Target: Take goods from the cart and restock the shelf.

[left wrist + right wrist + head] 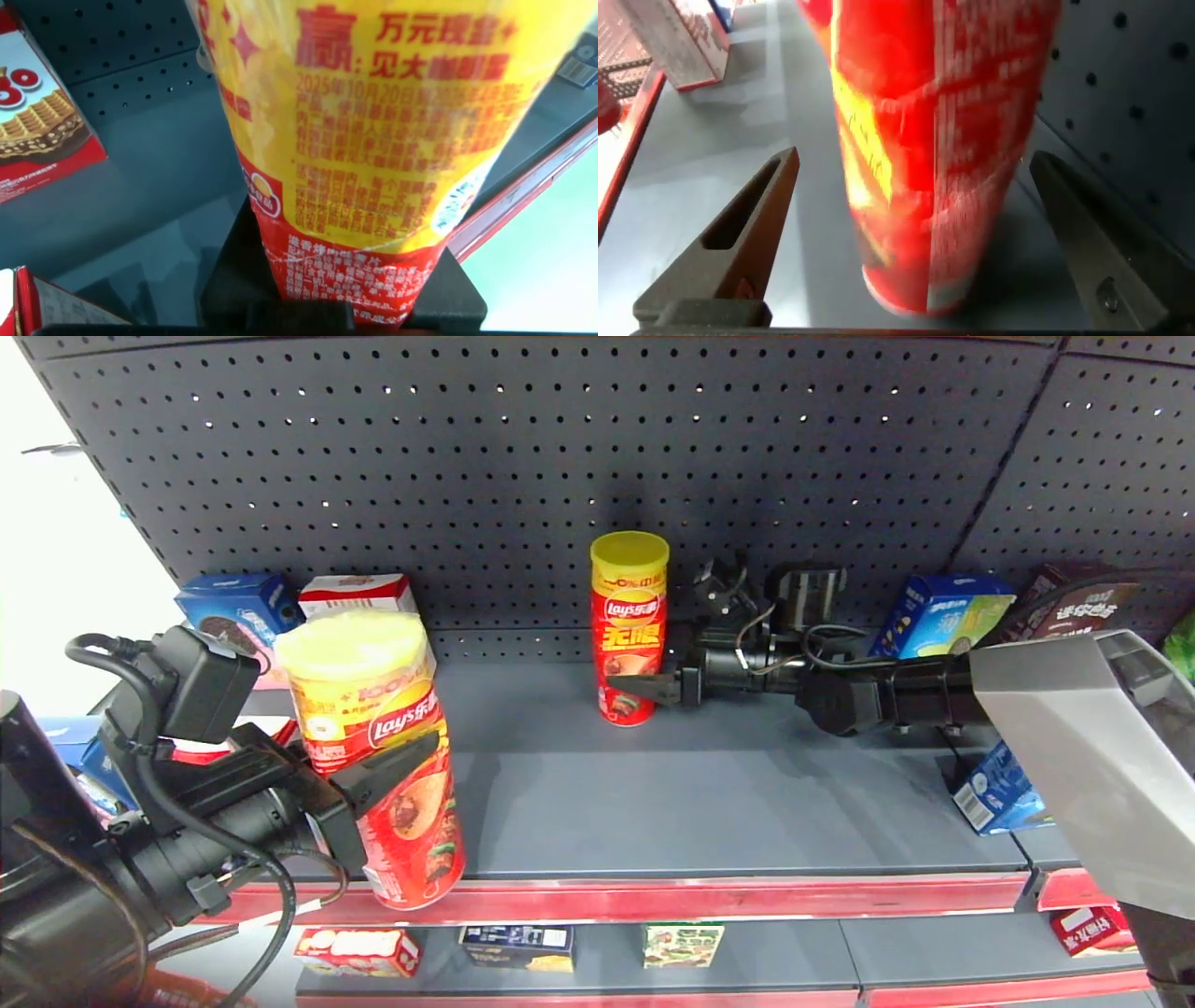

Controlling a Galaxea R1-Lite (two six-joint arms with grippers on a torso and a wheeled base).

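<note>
Left gripper [387, 767] was clamped across the middle of a red and yellow cardboard crisp tube with a yellow plastic lid [411, 840]. Its jaws were closed onto the tube wall, and in the left wrist view the dark fingers [234, 271] pressed both sides of the tube [374, 140]. The tube was near upright with a slight tilt, at the front-left of the grey metal shelf deck [700, 784], and its base overlapped the red front edge strip [653, 896] in the head view. I couldn't tell whether it touched the deck. Right gripper [644, 689] was at the back of the shelf with its jaws wide open, straddling a second red crisp tube with a yellow lid [629, 616]. That tube stood upright on the deck just in front of the dark perforated back panel [560, 448]. The right wrist view showed a clear gap between that tube [943, 140] and each finger [766, 205], so nothing was gripped. A blue box [238, 607] and a red-and-white box [355, 593] sat at back-left, and a blue-and-green box [948, 611] at back-right.
</note>
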